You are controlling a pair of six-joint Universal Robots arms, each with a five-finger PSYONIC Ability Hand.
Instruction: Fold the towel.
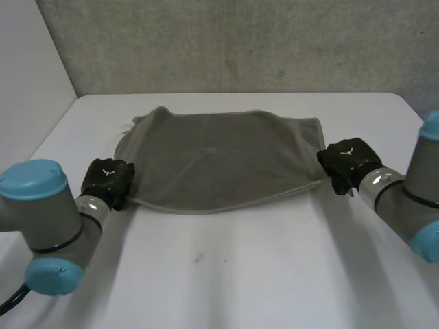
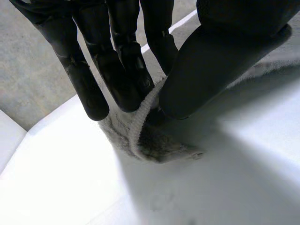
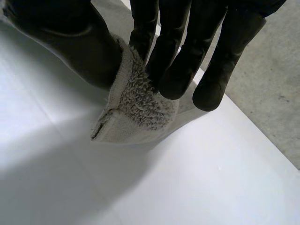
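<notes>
Left hand [image 1: 106,179] and right hand [image 1: 348,163] each pinch a near towel [image 1: 219,157] corner between thumb and fingers. Risk: shallow pinches may slip on lifting.

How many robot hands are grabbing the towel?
2. The left hand pinches the towel at its near left corner, and the right hand pinches its near right corner. None seems hidden.

Robot lab test bench, bare white table [image 1: 226,274] under left hand [image 1: 106,179] and right hand [image 1: 346,163], rough grey concrete-like wall [image 1: 240,41] beyond both hands, plain white panel [image 1: 27,68] outward of left hand, no furnishings.
</notes>
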